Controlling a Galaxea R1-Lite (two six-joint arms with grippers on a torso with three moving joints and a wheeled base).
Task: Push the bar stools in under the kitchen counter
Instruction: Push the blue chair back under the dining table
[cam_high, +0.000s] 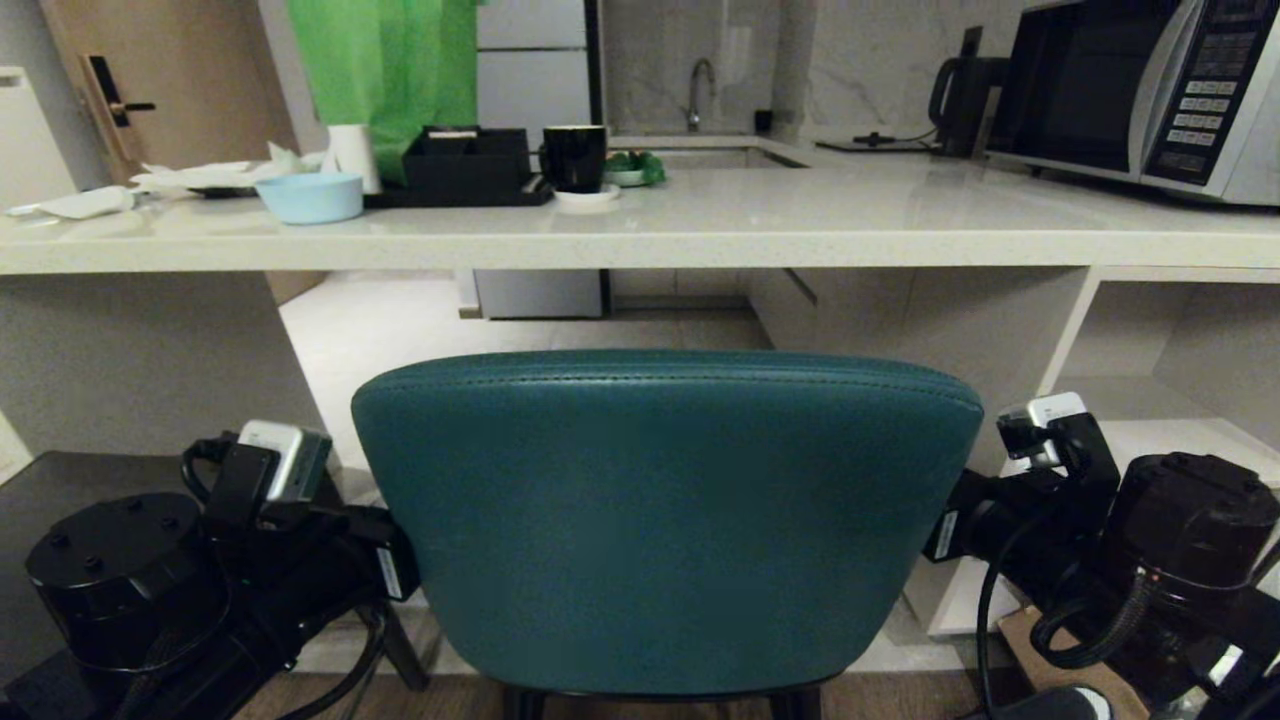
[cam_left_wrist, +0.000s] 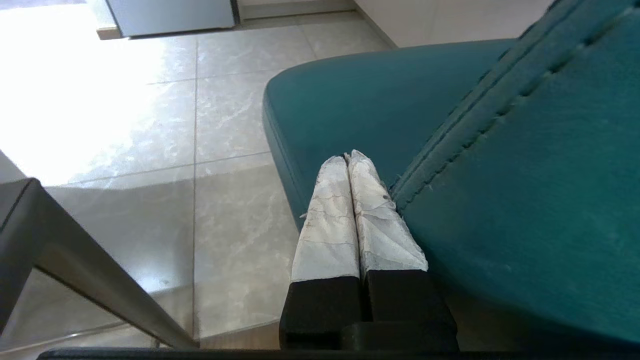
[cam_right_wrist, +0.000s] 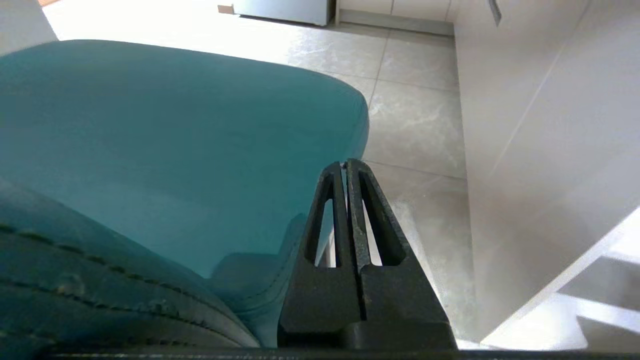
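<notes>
The teal bar stool (cam_high: 665, 520) stands straight ahead with its rounded back toward me, in front of the opening under the kitchen counter (cam_high: 700, 245). My left gripper (cam_left_wrist: 348, 156) is shut, its taped fingers (cam_left_wrist: 380, 220) lying against the left edge of the teal back (cam_left_wrist: 525, 175), above the seat's side. On the stool's other side my right gripper (cam_right_wrist: 345, 164) is also shut, beside where the seat (cam_right_wrist: 175, 150) meets the back. In the head view both fingertips are hidden behind the back; only the left arm (cam_high: 280, 500) and right arm (cam_high: 1050, 480) show. A dark flat surface (cam_high: 70, 480) lies at far left.
On the counter stand a light blue bowl (cam_high: 310, 196), a black box (cam_high: 465, 165), a black mug (cam_high: 575, 157), a kettle (cam_high: 965, 90) and a microwave (cam_high: 1150, 90). A grey panel (cam_high: 130, 360) bounds the opening on the left, white shelving (cam_high: 1150, 400) on the right. Tiled floor (cam_high: 400, 330) lies beyond.
</notes>
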